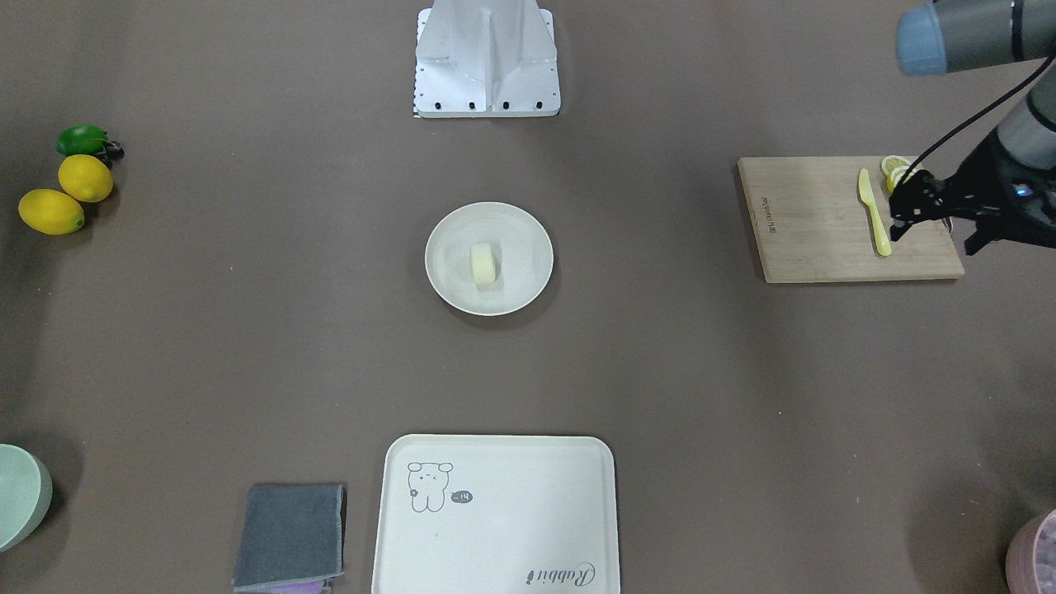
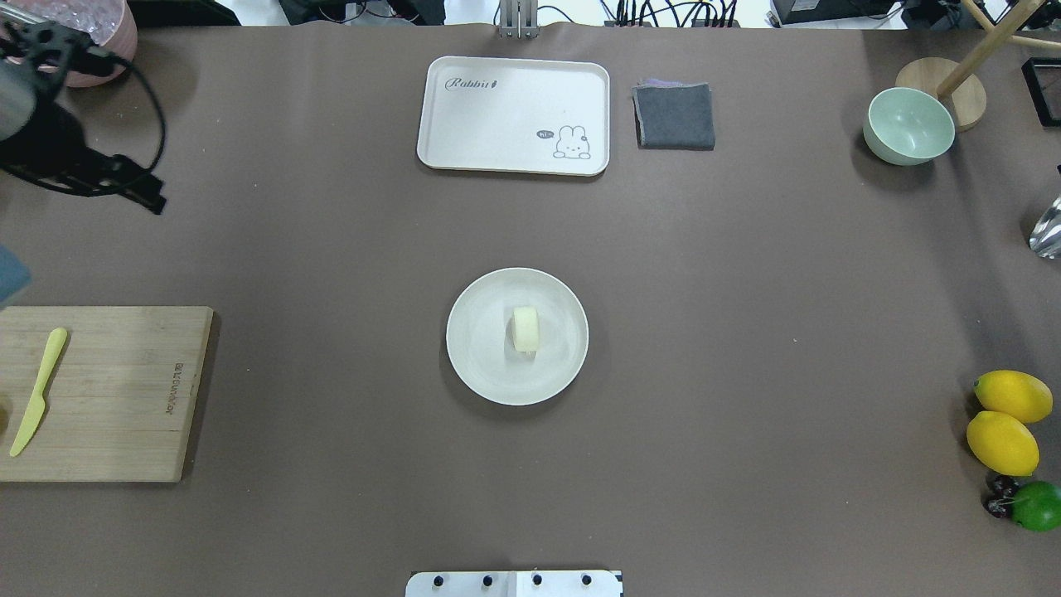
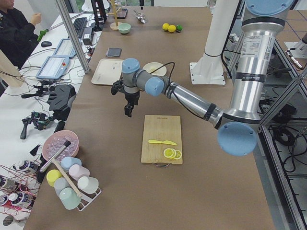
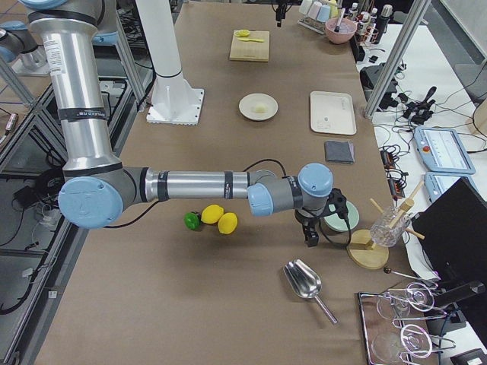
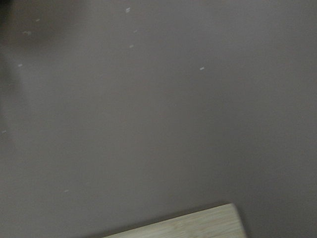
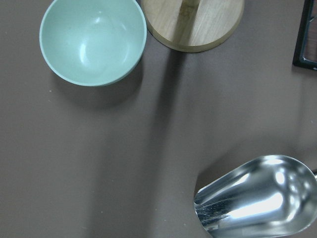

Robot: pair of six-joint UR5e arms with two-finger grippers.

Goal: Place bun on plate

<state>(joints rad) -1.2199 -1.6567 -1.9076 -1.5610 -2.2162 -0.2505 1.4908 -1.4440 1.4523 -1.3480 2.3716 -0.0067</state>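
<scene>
The bun (image 2: 525, 328), a small pale cylinder lying on its side, rests in the middle of the round cream plate (image 2: 481, 377) at the table's centre; both also show in the front view as bun (image 1: 483, 264) and plate (image 1: 450, 285). My left gripper (image 2: 157, 192) hangs far from them above bare table beyond the cutting board, and its fingers look apart with nothing between them. My right gripper (image 4: 310, 237) shows only in the right side view, near the green bowl; it is open.
A wooden cutting board (image 2: 124, 390) with a yellow knife (image 2: 37, 390) lies at the left edge. A rabbit tray (image 2: 514, 116), a grey cloth (image 2: 675, 116) and a green bowl (image 2: 908, 126) stand along the far side. Lemons (image 2: 1007, 419) sit right. A metal scoop (image 6: 257, 203) lies near the right wrist.
</scene>
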